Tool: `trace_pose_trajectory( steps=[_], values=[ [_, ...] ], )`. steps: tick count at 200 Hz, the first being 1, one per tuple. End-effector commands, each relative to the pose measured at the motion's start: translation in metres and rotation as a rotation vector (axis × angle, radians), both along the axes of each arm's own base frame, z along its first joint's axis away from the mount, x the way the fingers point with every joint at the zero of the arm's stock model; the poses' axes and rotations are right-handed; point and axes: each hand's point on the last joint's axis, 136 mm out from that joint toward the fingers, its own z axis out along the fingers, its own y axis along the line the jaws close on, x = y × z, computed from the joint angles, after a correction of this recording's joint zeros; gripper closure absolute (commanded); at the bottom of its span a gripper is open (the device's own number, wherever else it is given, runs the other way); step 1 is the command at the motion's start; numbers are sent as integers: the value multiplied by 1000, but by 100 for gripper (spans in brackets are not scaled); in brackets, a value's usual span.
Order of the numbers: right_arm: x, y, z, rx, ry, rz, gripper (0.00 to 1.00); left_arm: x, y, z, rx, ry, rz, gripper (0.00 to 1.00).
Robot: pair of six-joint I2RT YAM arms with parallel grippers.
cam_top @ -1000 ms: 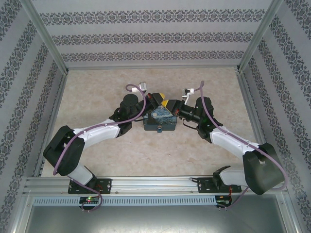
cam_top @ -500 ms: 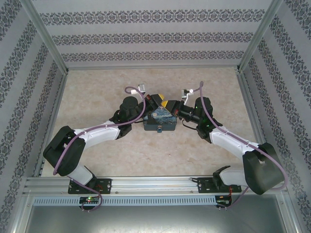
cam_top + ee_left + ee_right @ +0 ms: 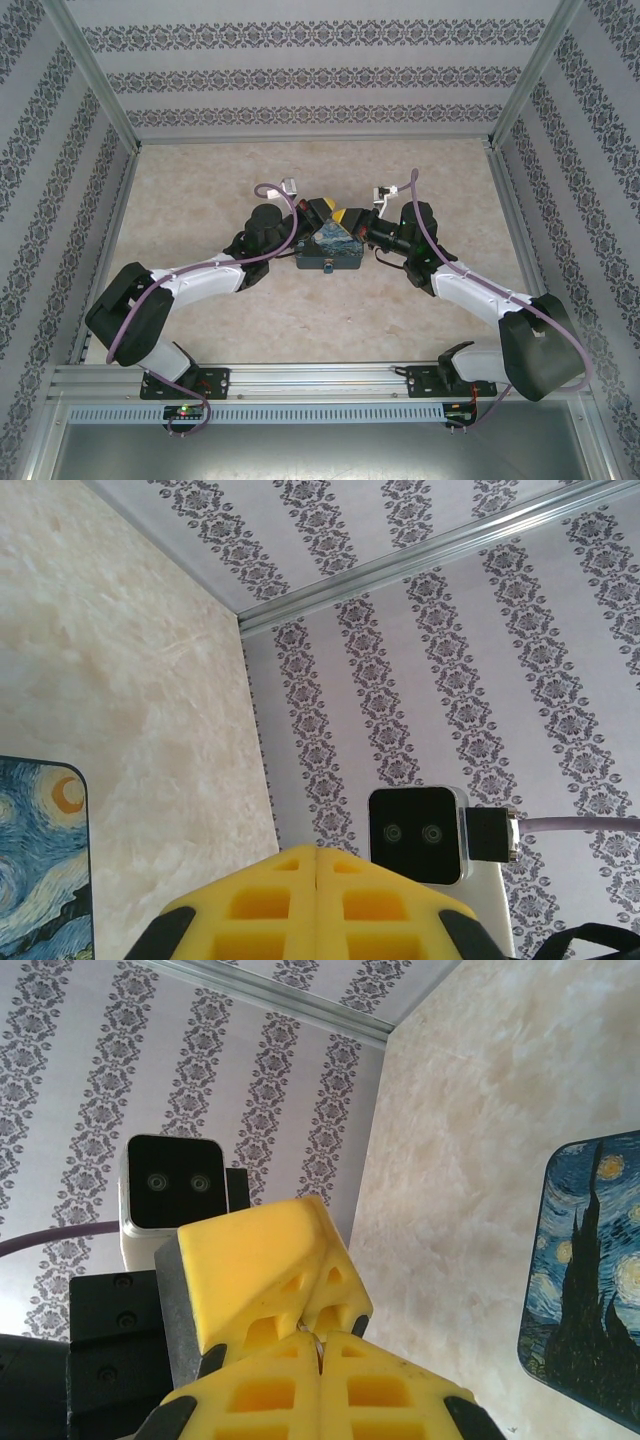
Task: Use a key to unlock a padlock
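Above the far edge of the Starry-Night tin (image 3: 335, 256) my left gripper (image 3: 322, 210) and right gripper (image 3: 346, 216) meet tip to tip. In the right wrist view my right gripper (image 3: 322, 1340) is shut on a thin curved sliver of metal (image 3: 322, 1344), which I take for the key. The left gripper's yellow fingers (image 3: 262, 1270) press against that same spot. The left gripper (image 3: 317, 851) is shut, with nothing showing between its pads. A tiny teal-blue speck at the tin's near side looks like the padlock (image 3: 328, 268).
The tin (image 3: 35, 865) (image 3: 590, 1300) lies mid-table on the beige marbled top (image 3: 200, 190). Patterned walls (image 3: 320, 75) enclose the far side and both flanks. An aluminium rail (image 3: 320, 378) runs along the near edge by the arm bases.
Both wrists have stayed almost still over the tin. The fingertips stay together and both grippers stay shut.
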Motion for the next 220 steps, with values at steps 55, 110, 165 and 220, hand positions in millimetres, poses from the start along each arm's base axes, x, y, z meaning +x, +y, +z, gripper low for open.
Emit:
trace_pose_trajectory(
  steps=[55, 110, 165, 220],
  values=[
    [17, -18, 9, 11, -41, -117, 100, -2, 6, 6, 3, -20, 39, 96],
    [13, -28, -1, -9, -29, -116, 100, -9, 36, 12, 138, -31, 108, 12],
    [18, -33, -9, -34, -11, -104, 100, -38, 49, -38, 471, 102, -3, 0],
    [44, -28, -26, -73, 35, -117, 100, -76, 39, -117, 666, 237, -194, 2]
  ],
)
